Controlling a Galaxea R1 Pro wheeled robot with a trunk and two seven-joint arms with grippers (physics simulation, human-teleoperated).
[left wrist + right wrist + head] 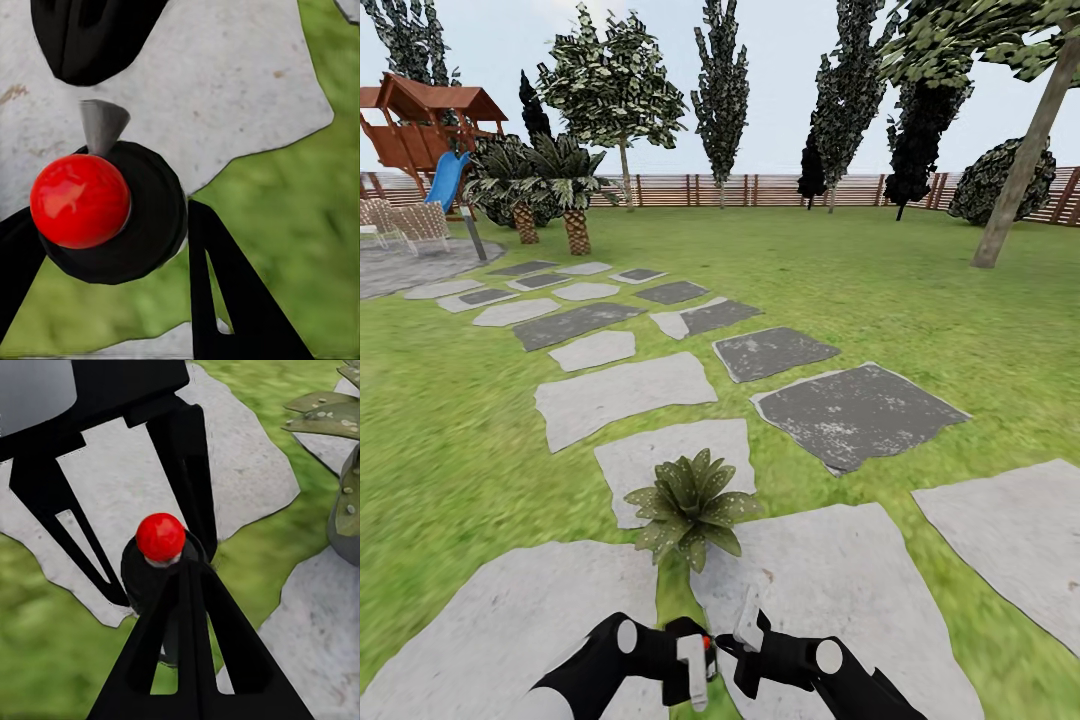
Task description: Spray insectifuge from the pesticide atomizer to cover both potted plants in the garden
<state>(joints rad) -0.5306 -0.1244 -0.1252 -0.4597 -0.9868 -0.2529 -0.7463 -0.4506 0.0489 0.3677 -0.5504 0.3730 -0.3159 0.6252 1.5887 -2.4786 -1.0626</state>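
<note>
Potted plant [691,508] sits lower centre of the head view: low rosette of pointed dark-green leaves with pale speckles, on the grass seam between flat grey stepping stones [625,396]. Stones are irregular slabs, some pale and smooth, some dark and mottled, running to the upper left across blurry green lawn [920,300]. Brown slatted fence [760,189] along the back, trees above it, red playset with blue slide [448,178] upper left.

Both black arms enter at the bottom edge, wrists nearly meeting. Atomizer [112,210] is a round black body with glossy red ball cap and grey cone nozzle. Left gripper [690,668] fingers flank it, closed on it. Right gripper [161,585] has thin black triangular fingers shut together in front of the same bottle; contact there cannot be told. Speckled leaves at that view's right edge.
</note>
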